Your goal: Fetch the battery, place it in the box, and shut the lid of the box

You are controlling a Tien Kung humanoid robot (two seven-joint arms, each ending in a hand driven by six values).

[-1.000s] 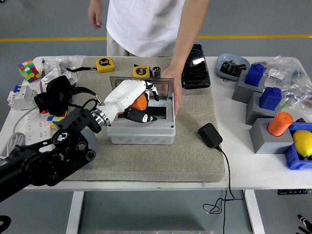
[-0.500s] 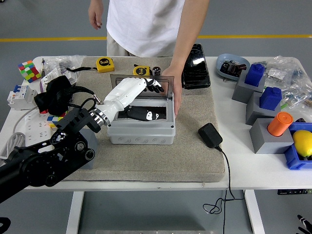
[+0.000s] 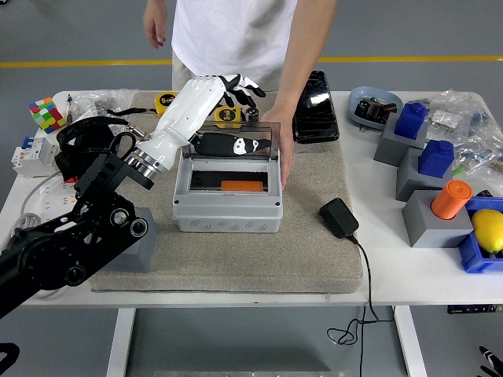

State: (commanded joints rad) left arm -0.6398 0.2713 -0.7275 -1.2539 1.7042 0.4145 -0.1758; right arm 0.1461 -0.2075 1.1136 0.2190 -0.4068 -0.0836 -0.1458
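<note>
White table (image 3: 409, 275), left hand (image 3: 228, 88) fingers spread, empty

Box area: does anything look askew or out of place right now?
Nothing stands out. The orange battery lies flat inside the grey box, whose lid stands open. The left hand hovers above the lid, and a person's hand rests against the box's right side.

Your robot's left arm (image 3: 71, 243) was black, with round joint housings and loose black cables looped near the wrist. A ribbed silver collar joined it to a glossy white forearm shell. The left hand (image 3: 233, 86) was white with black fingertips. The person (image 3: 236, 39) wore a white T-shirt.
</note>
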